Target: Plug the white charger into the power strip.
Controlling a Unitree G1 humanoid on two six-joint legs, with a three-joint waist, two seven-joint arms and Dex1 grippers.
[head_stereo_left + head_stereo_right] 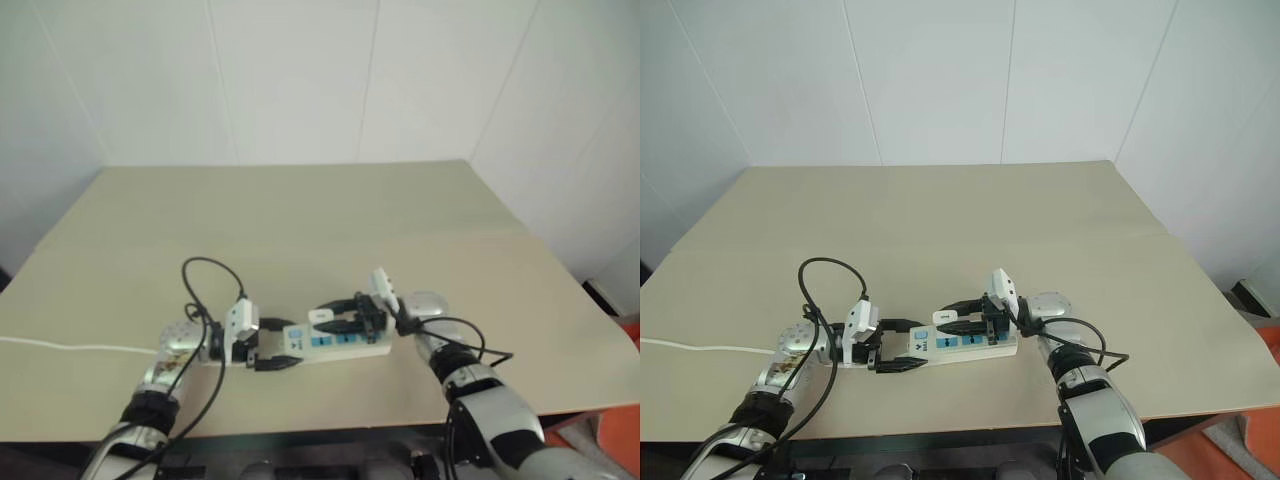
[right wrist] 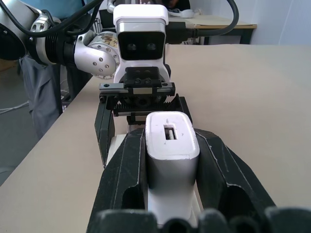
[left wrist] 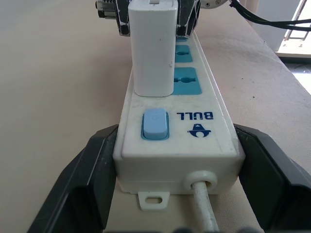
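Tan table (image 1: 300, 210): the power strip (image 3: 214, 104) is laid flat near the front edge, its cord end clamped between the left gripper (image 3: 177, 179) fingers. The white charger (image 2: 171, 145) is stood upright on the strip's socket row, flanked closely by the right gripper (image 2: 170, 160) fingers, narrowly set.

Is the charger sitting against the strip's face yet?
Touching. In the left wrist view the charger stands upright with its base flush on the power strip, no gap visible beneath it.
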